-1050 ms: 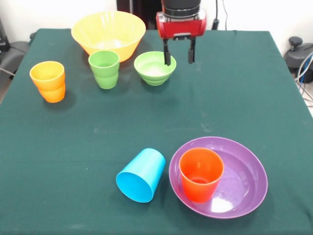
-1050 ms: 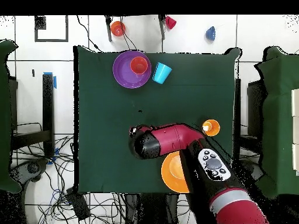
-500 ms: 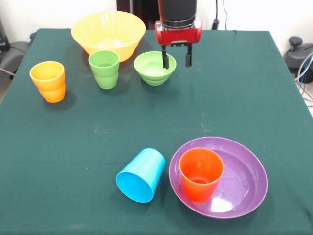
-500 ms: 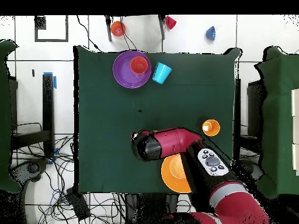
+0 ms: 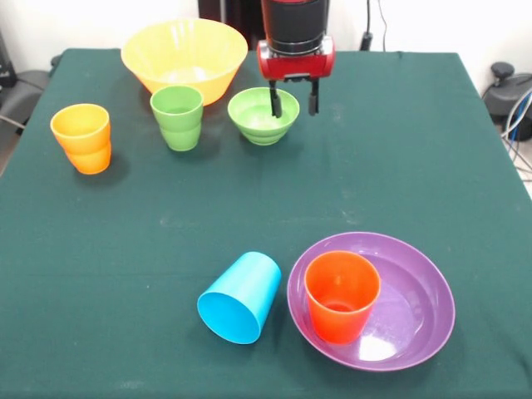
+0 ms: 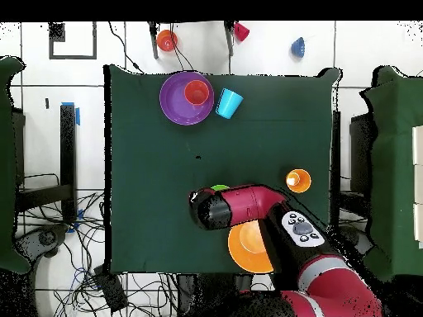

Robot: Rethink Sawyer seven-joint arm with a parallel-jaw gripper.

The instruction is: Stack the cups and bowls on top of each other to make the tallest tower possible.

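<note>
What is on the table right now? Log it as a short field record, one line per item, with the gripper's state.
gripper: open, at the light green bowl's right rim, one finger over the bowl, one outside it
light green bowl: upright, empty
yellow bowl: upright, far edge of the table
green cup: upright, in front of the yellow bowl
yellow-orange cup: upright, alone at the left
light blue cup: on its side
orange cup: upright inside the purple bowl
tower: not begun beyond that pair
</note>
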